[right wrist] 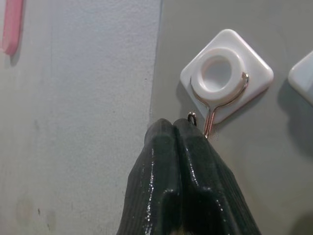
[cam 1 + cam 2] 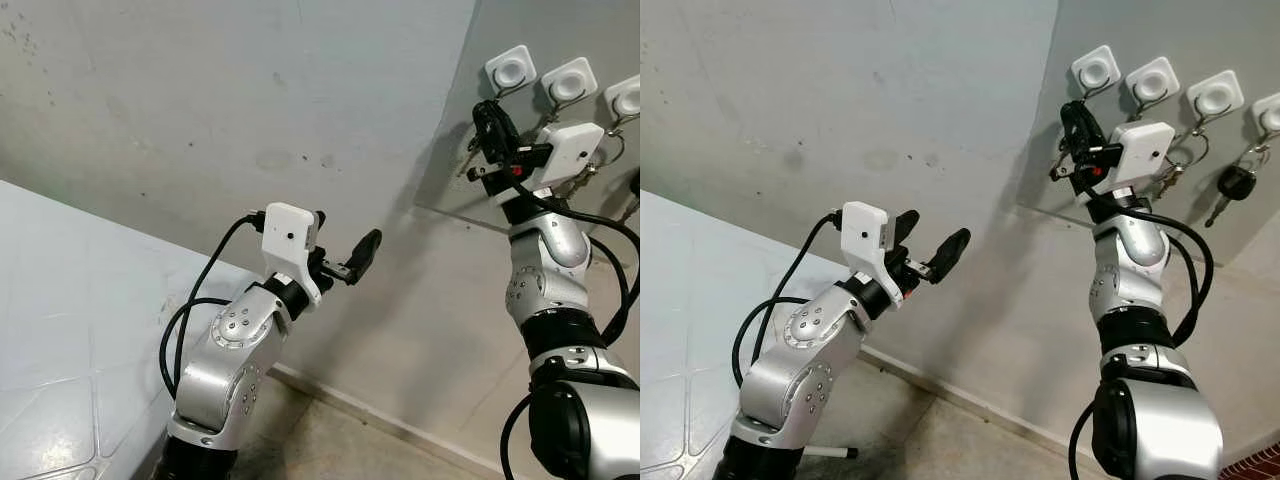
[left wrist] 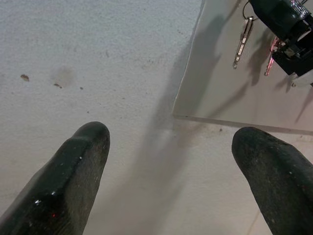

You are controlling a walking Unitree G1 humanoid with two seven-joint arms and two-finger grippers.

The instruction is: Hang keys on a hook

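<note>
**Right gripper at the hook board**

A grey board (image 2: 1140, 190) fixed on a speckled wall (image 2: 840, 100) carries white hooks. The right gripper (image 1: 175, 125), fingers clenched, sits just below the end hook (image 1: 220, 78); keys (image 3: 243, 41) dangle beneath. The left gripper (image 3: 171, 142), fingers released, faces bare wall beside the board's edge.

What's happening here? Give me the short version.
The robot is hanging keys on a wall board of white hooks. Its right claw is raised to the leftmost hook, fingers pinched shut, with a small metal ring showing at the fingertips just below that hook's wire; a key dangles beneath it. The left claw is open, held off the wall lower down. Other keys already hang from hooks farther right.
</note>
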